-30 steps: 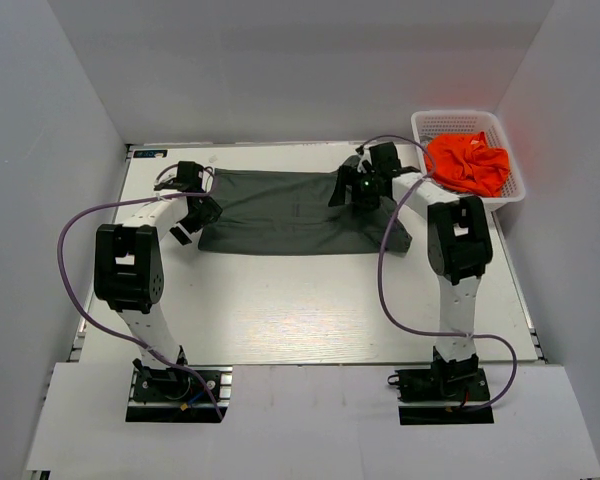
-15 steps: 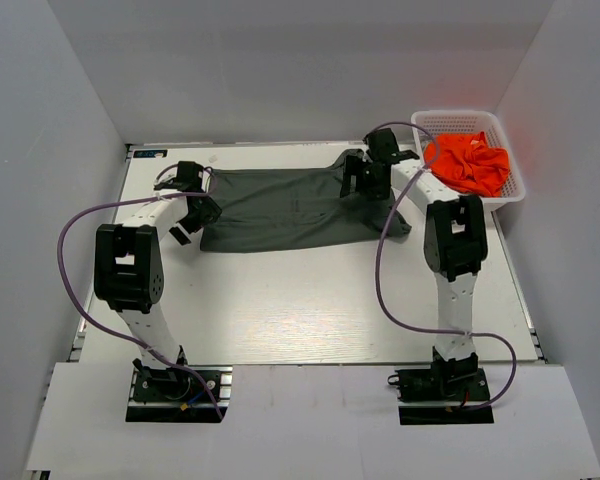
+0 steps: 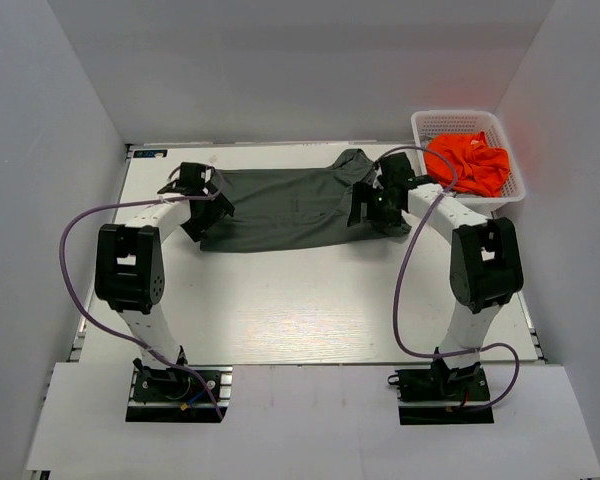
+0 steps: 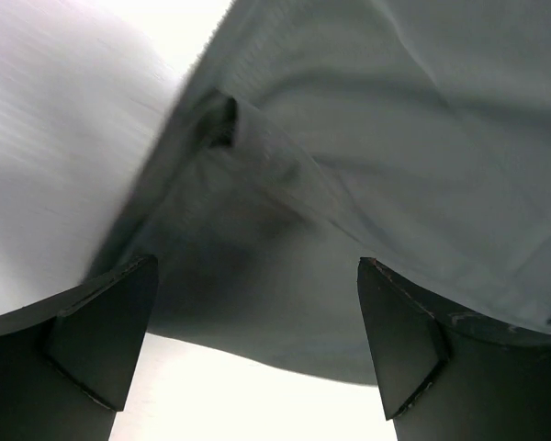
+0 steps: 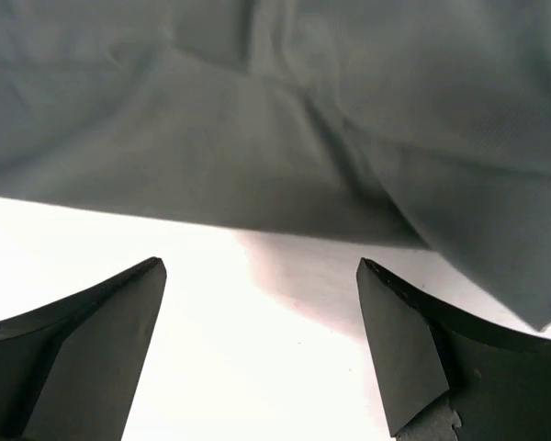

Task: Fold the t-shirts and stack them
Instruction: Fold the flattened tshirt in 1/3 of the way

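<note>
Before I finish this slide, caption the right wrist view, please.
Open right gripper poised at the edge of the dark olive-grey t-shirt on the white table.

Top cam: fixed, high up & behind the arm bases [image 3: 175, 385] (bottom of frame). Looks down & fwd over the whole table [image 3: 280, 310]; far off, wide view, walls [image 3: 40, 150] at sides & top. Left wrist cam: v. close, low over the grey t-shirt [image 4: 395, 138], own fingers [image 4: 92, 340] in lower corners. Right wrist cam: equally close, its fingers [image 5: 83, 354] in lower corners, shirt edge across upper half, bare table below. Shared: all 3 see the shirt; wrist cams cover its left & right ends, upper centre of top view.
</note>
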